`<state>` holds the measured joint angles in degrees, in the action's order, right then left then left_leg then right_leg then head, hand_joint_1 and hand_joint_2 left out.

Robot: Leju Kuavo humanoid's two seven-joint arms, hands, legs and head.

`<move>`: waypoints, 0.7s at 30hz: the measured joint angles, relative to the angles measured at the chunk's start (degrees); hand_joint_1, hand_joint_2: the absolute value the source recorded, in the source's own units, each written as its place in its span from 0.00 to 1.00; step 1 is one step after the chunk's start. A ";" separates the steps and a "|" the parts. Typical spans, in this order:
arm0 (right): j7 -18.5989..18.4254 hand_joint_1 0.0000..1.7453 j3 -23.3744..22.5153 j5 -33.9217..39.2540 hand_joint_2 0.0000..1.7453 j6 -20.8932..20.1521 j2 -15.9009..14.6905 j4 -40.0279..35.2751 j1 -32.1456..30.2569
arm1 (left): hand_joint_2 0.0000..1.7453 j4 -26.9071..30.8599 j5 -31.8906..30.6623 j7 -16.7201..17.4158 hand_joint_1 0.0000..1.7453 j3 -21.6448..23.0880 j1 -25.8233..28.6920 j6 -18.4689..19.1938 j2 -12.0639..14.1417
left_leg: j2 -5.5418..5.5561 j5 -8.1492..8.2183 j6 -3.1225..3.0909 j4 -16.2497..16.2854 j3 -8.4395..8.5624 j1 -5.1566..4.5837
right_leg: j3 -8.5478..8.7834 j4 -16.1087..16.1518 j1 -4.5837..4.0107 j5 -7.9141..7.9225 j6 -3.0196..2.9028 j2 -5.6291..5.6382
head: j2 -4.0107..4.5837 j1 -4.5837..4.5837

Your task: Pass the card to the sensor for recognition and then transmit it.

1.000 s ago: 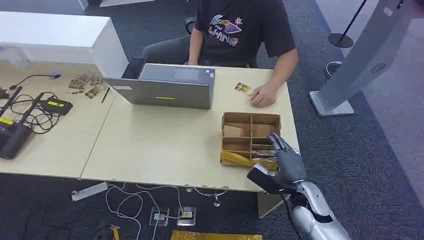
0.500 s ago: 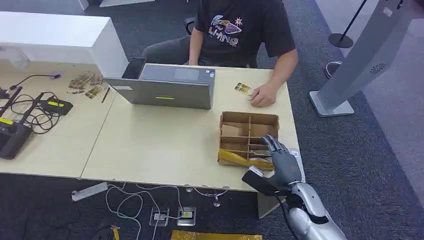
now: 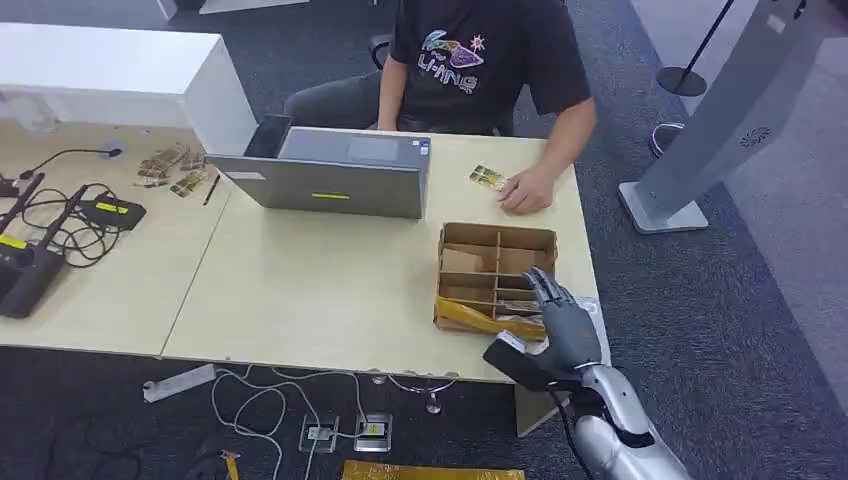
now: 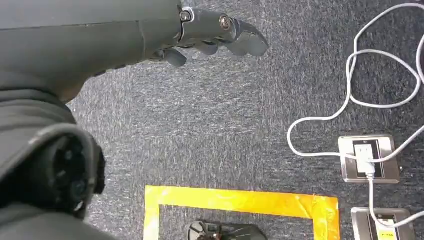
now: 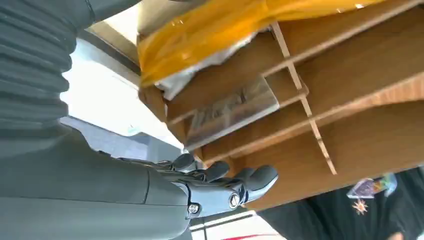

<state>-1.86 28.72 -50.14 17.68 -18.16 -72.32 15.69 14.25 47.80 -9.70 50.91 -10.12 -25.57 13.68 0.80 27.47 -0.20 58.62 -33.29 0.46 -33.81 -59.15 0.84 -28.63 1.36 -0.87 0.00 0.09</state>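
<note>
A cardboard divider box [image 3: 497, 232] stands near the table's right front corner. My right hand [image 3: 560, 320] hovers over its near right compartments with fingers spread and nothing in them. In the right wrist view, the right hand [image 5: 220, 187] is close beside the box [image 5: 350, 100], where a card in a clear sleeve [image 5: 232, 112] lies in one compartment under a yellow wrap [image 5: 215, 30]. Another card [image 3: 486, 177] lies on the table by the seated person's hand [image 3: 524, 190]. My left hand [image 4: 215, 35] hangs over the carpet, holding nothing.
A grey laptop [image 3: 330, 175] stands at the table's far middle in front of the person. Loose cards [image 3: 172, 165], cables and black devices [image 3: 25, 270] cover the left table. A grey kiosk stand [image 3: 700, 130] stands right of the table. Floor sockets and cables [image 3: 330, 425] lie below the front edge.
My right hand has drawn slightly left and nearer along the box, and the box has shifted a little to the left. The person's hand stays on the table.
</note>
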 joint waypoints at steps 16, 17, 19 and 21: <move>1.58 0.00 -3.80 0.39 1.00 1.84 -1.05 2.40 2.03 | 0.00 0.00 -0.33 0.00 0.00 -0.92 0.05 0.26 0.02 | 0.00 0.00 0.00 0.00 0.00 0.01 | 0.00 0.00 -0.01 0.00 0.00 -0.01 | 0.00 0.02; 1.58 0.00 -3.83 0.39 1.00 1.86 -1.03 2.43 2.03 | 0.00 0.00 -0.33 0.00 0.00 -0.92 0.05 0.26 0.02 | 0.00 0.00 0.00 0.00 0.00 0.00 | 0.00 0.00 -0.01 0.00 0.00 -0.01 | 0.00 0.00; 1.58 0.24 -3.87 0.37 1.00 1.84 -1.03 2.47 2.04 | 0.00 0.00 -0.33 0.00 0.00 -0.94 0.04 0.28 0.02 | 0.00 0.00 0.00 0.00 0.00 0.00 | 0.00 0.00 0.00 0.00 0.00 -0.01 | 0.00 0.02; 1.55 0.02 -3.87 0.35 1.00 1.51 -1.03 2.71 2.04 | 0.00 0.00 -0.33 0.00 0.00 -0.96 0.05 0.31 0.02 | 0.00 0.00 0.00 0.00 0.00 0.00 | 0.00 0.00 0.00 0.00 0.00 -0.01 | 0.00 0.02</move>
<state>-0.31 24.85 -49.79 19.19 -19.19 -69.62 17.73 14.25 47.47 -9.70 49.94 -10.07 -25.27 13.70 0.80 27.47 -0.20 58.62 -33.30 0.46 -33.81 -59.15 0.84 -28.63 1.36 -0.89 0.00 0.11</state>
